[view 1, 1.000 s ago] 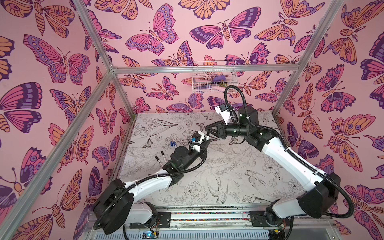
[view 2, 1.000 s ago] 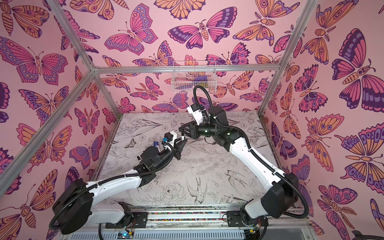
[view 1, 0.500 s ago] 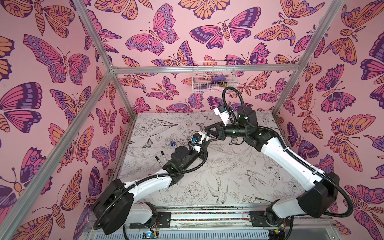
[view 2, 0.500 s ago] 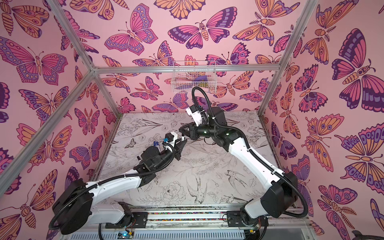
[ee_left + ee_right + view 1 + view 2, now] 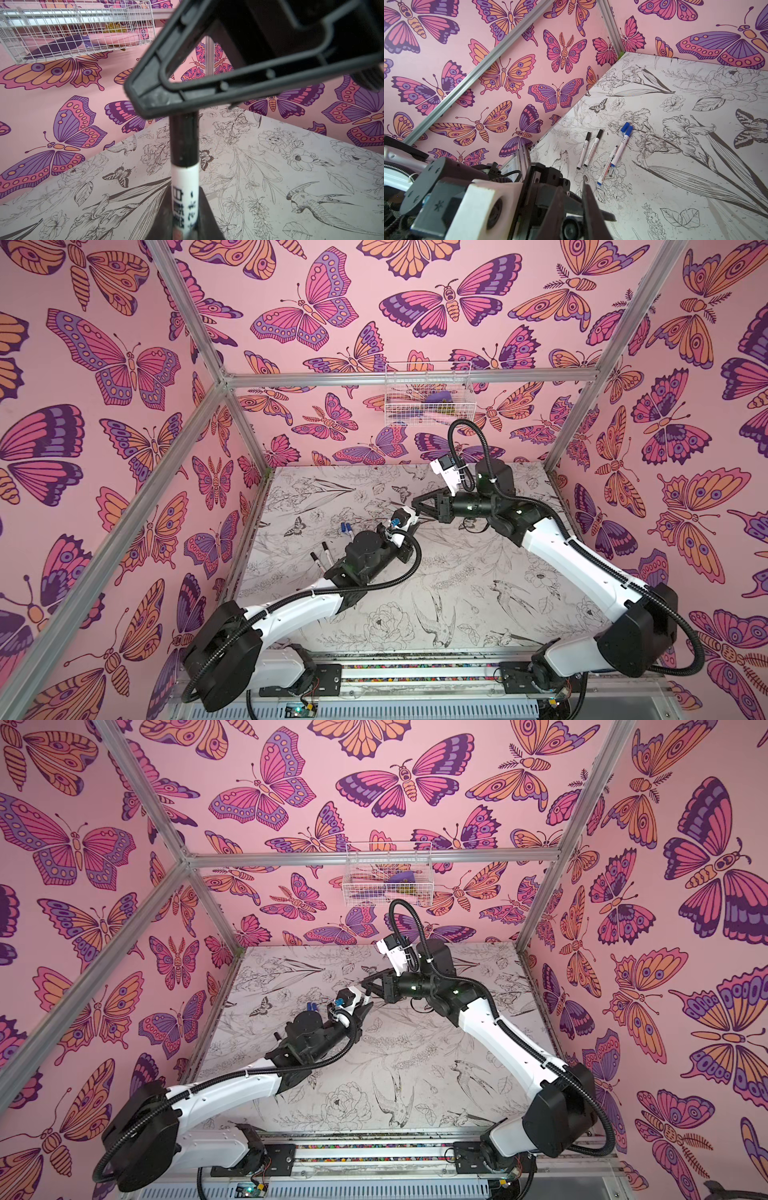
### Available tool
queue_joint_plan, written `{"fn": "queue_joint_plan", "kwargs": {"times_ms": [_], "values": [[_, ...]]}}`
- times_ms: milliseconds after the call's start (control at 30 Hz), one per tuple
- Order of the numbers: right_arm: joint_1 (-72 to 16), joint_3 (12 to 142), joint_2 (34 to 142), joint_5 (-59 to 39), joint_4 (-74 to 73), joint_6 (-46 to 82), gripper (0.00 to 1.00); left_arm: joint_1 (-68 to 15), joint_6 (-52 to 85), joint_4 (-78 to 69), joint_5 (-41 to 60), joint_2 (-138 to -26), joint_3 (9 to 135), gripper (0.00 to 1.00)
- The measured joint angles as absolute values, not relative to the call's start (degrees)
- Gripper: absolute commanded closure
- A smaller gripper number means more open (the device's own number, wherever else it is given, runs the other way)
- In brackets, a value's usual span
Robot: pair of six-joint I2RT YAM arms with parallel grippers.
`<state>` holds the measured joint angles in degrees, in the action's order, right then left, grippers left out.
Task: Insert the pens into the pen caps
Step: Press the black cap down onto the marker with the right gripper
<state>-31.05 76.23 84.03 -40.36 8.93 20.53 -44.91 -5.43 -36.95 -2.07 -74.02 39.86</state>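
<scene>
**A:** While the right gripper (image 5: pixel 153 99) is clamped on the black cap (image 5: pixel 184 141), which step would you call this?

**B:** The push-on. The cap sits over the tip of the pen (image 5: pixel 184 176), whose white barrel stands pinched in the closed left gripper (image 5: pixel 184 193). Cap rim and barrel look flush, so I judge the joint made, or nearly so. The pair hangs in the air, below the wire basket (image 5: pixel 427 364) and out in front of it.

**A:** And next?

**B:** A short, straight press along the barrel if it hasn't clicked. Then the right jaws let go and the left arm lays the pen down. Any sideways pull would cock the cap.

**A:** What remains?

**B:** Farther out from the basket, toward the left arm's side, the rest lie on the table (image 5: pixel 675 187). There are two black-capped pens (image 5: pixel 583 150) side by side, a blue-capped pen (image 5: pixel 621 146), and just beside it an uncapped pen (image 5: pixel 607 165) with a blue end plug. Another blue cap (image 5: pixel 624 126) touches the blue-capped one. Whether it is loose I cannot tell, but it looks the match for the bare pen.

**A:** Any writing?

**B:** Dark print runs down the held barrel, blocky characters above a red patch, too blurred to read. The bare pen carries reddish print and the others small dark marks, none of it legible. There's no brand I can name.
</scene>
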Motion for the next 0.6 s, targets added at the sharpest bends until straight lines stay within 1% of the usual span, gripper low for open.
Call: {"fn": "queue_joint_plan", "kwargs": {"times_ms": [200,300,467,600], "values": [[-28.6,78.2,86.6,-44.2,9.5,22.8,1.0,-44.7,-4.7,-35.3,-2.1,-75.3,42.1,1.0],[-28.8,80.4,88.4,-43.9,12.3,21.5,1.0,-44.0,-1.7,-34.5,-1.3,-75.6,42.1,1.0],[-31.0,84.2,90.8,-36.2,18.2,16.5,1.0,-41.1,7.9,-33.3,5.2,-77.6,42.8,1.0],[-31.0,85.7,92.3,-34.4,19.7,16.0,1.0,-39.7,13.3,-33.3,9.5,-79.4,43.9,1.0]]}}
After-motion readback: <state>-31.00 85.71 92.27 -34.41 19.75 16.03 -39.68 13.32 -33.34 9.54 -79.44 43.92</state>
